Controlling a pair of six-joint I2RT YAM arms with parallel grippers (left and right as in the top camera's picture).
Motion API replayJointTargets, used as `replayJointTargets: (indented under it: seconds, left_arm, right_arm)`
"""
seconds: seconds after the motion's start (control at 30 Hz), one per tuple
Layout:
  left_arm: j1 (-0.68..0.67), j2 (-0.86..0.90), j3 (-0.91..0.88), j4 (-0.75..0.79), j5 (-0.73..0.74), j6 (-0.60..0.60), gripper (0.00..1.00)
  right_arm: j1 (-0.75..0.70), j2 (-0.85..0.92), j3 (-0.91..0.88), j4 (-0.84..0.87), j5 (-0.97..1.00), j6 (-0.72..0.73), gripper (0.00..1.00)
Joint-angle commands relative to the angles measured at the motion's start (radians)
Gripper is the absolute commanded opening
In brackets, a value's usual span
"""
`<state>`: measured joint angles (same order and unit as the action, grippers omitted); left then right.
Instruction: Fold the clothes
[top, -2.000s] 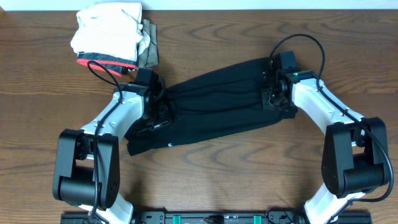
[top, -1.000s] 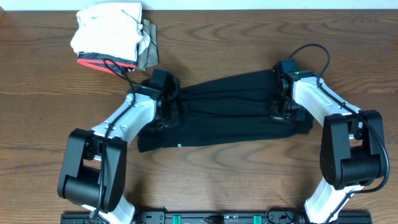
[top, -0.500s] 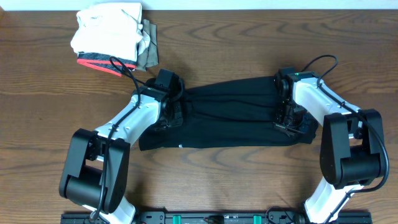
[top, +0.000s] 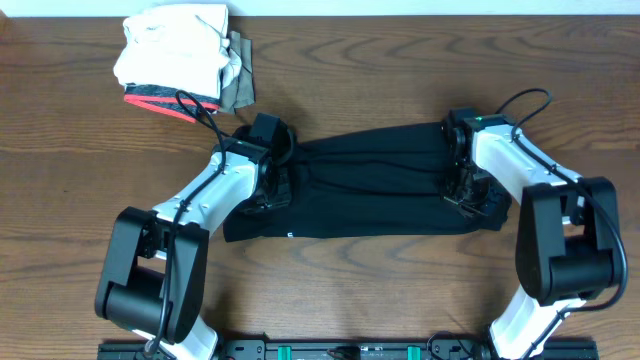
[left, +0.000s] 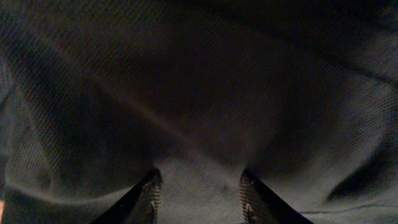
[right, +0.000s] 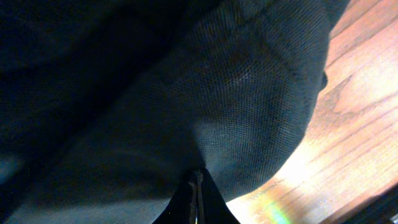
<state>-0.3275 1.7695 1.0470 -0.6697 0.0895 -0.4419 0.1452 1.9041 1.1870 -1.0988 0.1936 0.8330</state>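
The black shirt (top: 370, 185) lies on the table (top: 400, 290) as a long, creased band, a little nearer the robot's base than the pile of folded clothes (top: 180, 60) and stretching away from it to the right. A small white mark (top: 290, 235) shows on the shirt's near edge, at the end closer to the pile.

The left gripper (left: 200, 190) sits on the shirt's end nearest the pile. Its fingers (left: 151, 194) stand partly apart with the black cloth lying loose beneath them.

The right gripper (right: 196, 180) is at the end farthest from the pile. Its tips are pressed together, pinching the shirt's edge, with bare wood showing just beside the cloth.
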Motion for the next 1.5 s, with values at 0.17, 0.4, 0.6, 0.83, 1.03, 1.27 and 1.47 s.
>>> replayJointTargets:
  seconds: [0.17,0.4,0.6,0.83,1.03,1.27,1.47]
  left_arm:
    - [0.001,-0.201,0.037,-0.032,-0.022,0.023,0.45]
    - [0.002,-0.336,0.066,0.020,-0.015,-0.072,0.55]
    - [0.002,-0.264,0.151,0.024,0.016,-0.117,0.68]
    - [0.003,-0.071,0.280,0.024,0.087,-0.229,0.76]
    - [0.008,0.061,0.352,0.042,0.087,-0.364,0.77]
    - [0.052,0.112,0.354,0.100,0.092,-0.509,0.77]
    - [0.086,0.122,0.354,0.131,0.102,-0.507,0.77]
  right_arm:
    - [-0.011,-0.215,-0.003,0.061,-0.002,-0.202,0.92]
    - [-0.034,-0.330,0.011,0.171,-0.138,-0.346,0.99]
    - [-0.100,-0.298,0.105,0.193,-0.285,-0.443,0.99]
    - [-0.166,-0.247,0.187,0.185,-0.435,-0.490,0.99]
    - [-0.170,-0.203,0.188,0.150,-0.494,-0.504,0.99]
    - [-0.166,-0.163,0.187,0.095,-0.498,-0.528,0.99]
    - [-0.163,-0.163,0.187,0.090,-0.498,-0.527,0.99]
